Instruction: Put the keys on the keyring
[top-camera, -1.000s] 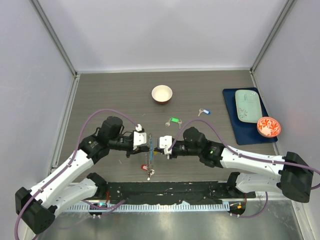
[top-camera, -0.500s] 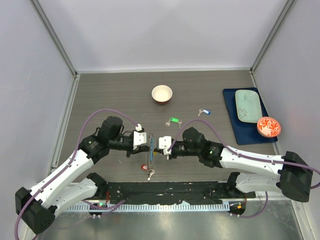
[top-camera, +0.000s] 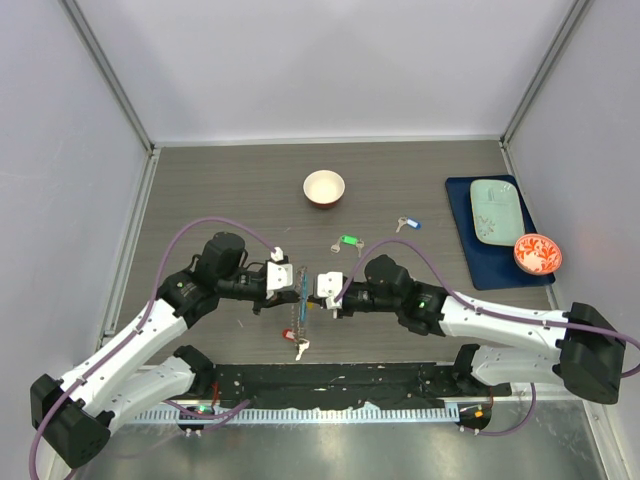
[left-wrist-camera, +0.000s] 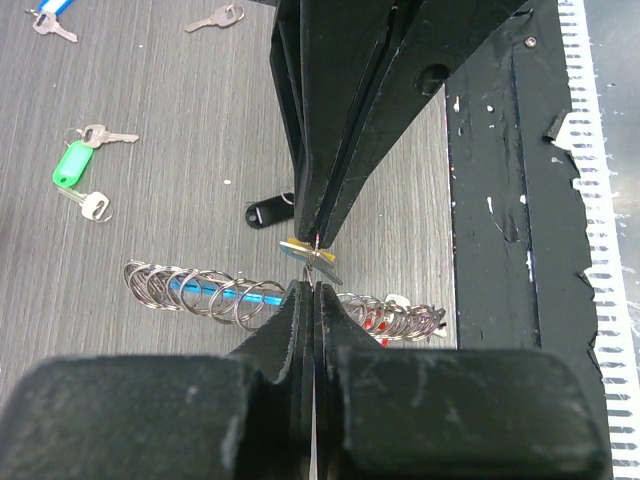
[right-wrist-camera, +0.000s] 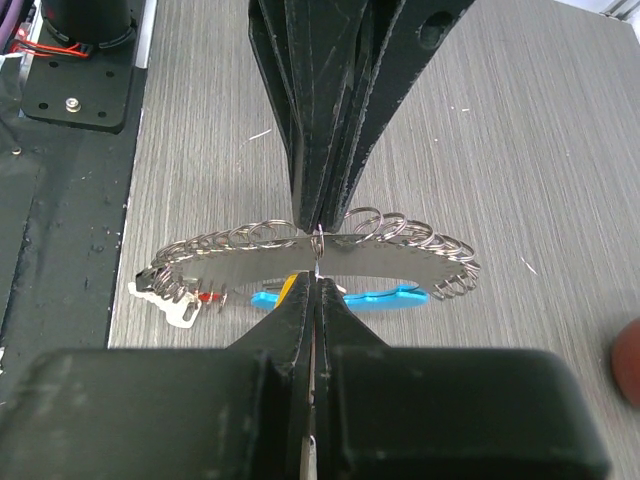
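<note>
The keyring is held edge-up above the table between both arms, a curved silvery band strung with several small rings and carrying a bright-blue tag. My left gripper is shut on its rim. My right gripper faces it tip to tip, shut on the little ring of a yellow-tagged key. A red-tagged key and a plain key hang from the lower end. The green-tagged keys and a blue-tagged key lie loose on the table.
A white bowl stands at the back middle. A dark blue mat on the right carries a pale green plate and a red patterned bowl. A black tag and another loose key lie on the wood table.
</note>
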